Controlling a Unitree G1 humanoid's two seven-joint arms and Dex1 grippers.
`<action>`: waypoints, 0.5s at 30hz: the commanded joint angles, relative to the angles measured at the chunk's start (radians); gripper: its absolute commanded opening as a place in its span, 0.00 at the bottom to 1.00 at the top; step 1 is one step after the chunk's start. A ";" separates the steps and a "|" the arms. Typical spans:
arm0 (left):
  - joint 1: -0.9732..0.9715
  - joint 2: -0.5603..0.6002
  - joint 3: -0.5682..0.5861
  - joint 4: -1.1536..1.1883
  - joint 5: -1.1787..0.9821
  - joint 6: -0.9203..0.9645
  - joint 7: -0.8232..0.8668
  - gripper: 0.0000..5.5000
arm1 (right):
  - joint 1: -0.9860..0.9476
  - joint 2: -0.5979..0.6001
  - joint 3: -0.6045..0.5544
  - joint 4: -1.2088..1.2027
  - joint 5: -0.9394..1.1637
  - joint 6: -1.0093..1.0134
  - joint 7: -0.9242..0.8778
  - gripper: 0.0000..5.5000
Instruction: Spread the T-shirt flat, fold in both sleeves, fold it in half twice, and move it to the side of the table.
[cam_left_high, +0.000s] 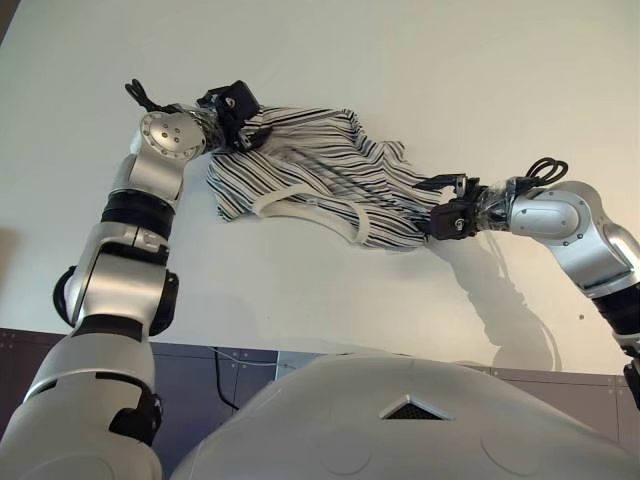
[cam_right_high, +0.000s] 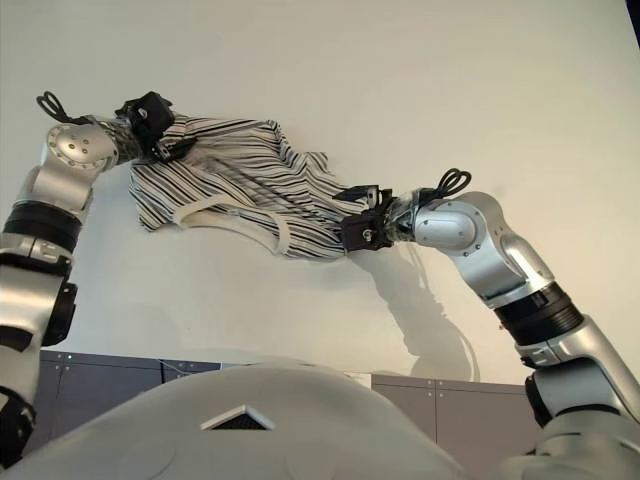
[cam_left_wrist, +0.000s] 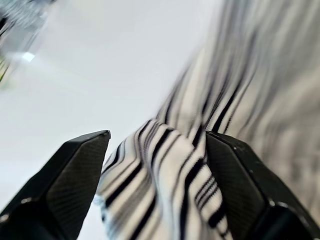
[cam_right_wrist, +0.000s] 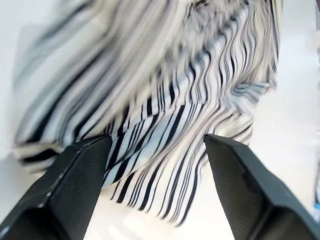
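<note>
Item: one striped T-shirt (cam_left_high: 320, 170), black on white, lying rumpled on a white bench (cam_left_high: 420, 60), out in the middle of it and ahead of the robot. It is not spread flat; the cloth is gathered in ridges. Its long axis runs slantwise, from the far left end down to the near right end. A white ribbed band (cam_left_high: 300, 205) edges its near side and curls into a loop towards the right. Left arm: stretched forward, elbow bent, the wrist turned inward to the right. The left gripper (cam_left_high: 240, 132) sits at the shirt's far left corner. From the left wrist view its jaws stand apart, with a bunched fold of the striped cloth lying in the gap and touching at least one finger (cam_left_wrist: 240, 185). Right arm: reaching forward with the elbow out to the right, the forearm pointing left along the bench. The right gripper (cam_left_high: 445, 207) is at the shirt's near right end. Its jaws are likewise spread wide, the cloth's edge lying between and beyond them; no pinch can be seen.
</note>
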 joint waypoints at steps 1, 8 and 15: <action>-0.003 -0.012 0.170 0.014 -0.099 -0.081 0.083 0.62 | 0.049 -0.021 -0.012 0.075 -0.039 0.062 0.037 0.62; 0.627 0.142 0.222 -0.984 -0.364 0.180 -0.164 0.62 | 0.008 0.227 -0.303 -0.086 0.449 0.370 -0.062 0.62; 0.774 0.262 0.019 -0.953 -0.041 0.157 -0.249 0.62 | -0.092 0.397 -0.078 0.455 0.125 0.303 -0.248 0.62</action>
